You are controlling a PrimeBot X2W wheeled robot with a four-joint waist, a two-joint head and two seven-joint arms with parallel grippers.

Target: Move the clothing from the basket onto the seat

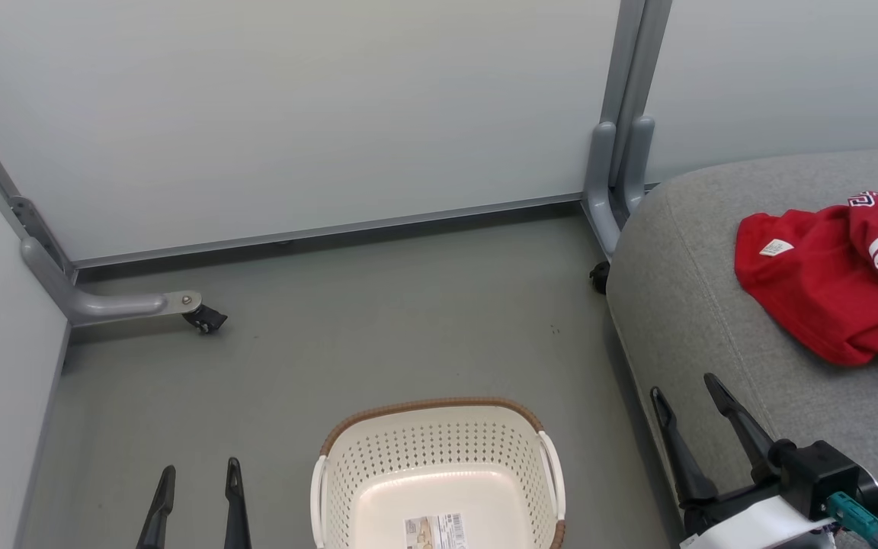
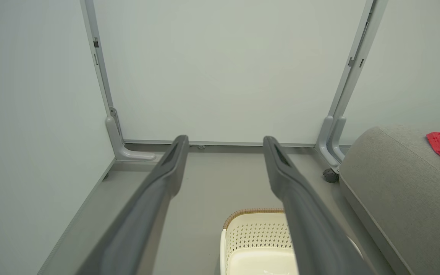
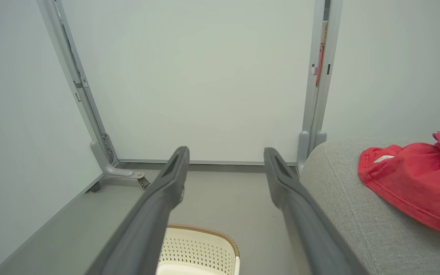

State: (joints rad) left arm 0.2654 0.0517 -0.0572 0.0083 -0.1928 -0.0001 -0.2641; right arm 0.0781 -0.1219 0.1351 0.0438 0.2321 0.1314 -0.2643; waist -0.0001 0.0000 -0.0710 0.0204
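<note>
Scene: We look down on a grey floor boxed in by pale partition panels, with a laundry basket in front of us and a sofa cushion on our right.
Clothing: The red garments lie in one crumpled heap on the seat, toward the right edge of the head view. White striped trim and a patch of dark-outlined lettering show at the heap's right. A small white tag faces up near its left end.
Basket: The cream perforated basket stands upright on the floor between our two arms, near the seat's front edge but apart from it. Its brown rim curves along the far side, and a white handle sits at each side. A printed label lies flat on its floor in plain sight.
Seat: The grey woven cushion takes up the right side, and its rounded corner comes close to the foot of a grey frame post.
Left claw: At the lower left, our left claw is open, its two dark fingers parted with the floor showing between them. It sits left of the basket, clear of it.
Right claw: At the lower right, our right claw also stands open. Its fingers are spread and tilted to the upper left along the seat's near edge, well apart from the garments. We cannot tell whether it touches the cushion.
Corner: A small black caster sits under the frame's foot at the far left.
</note>
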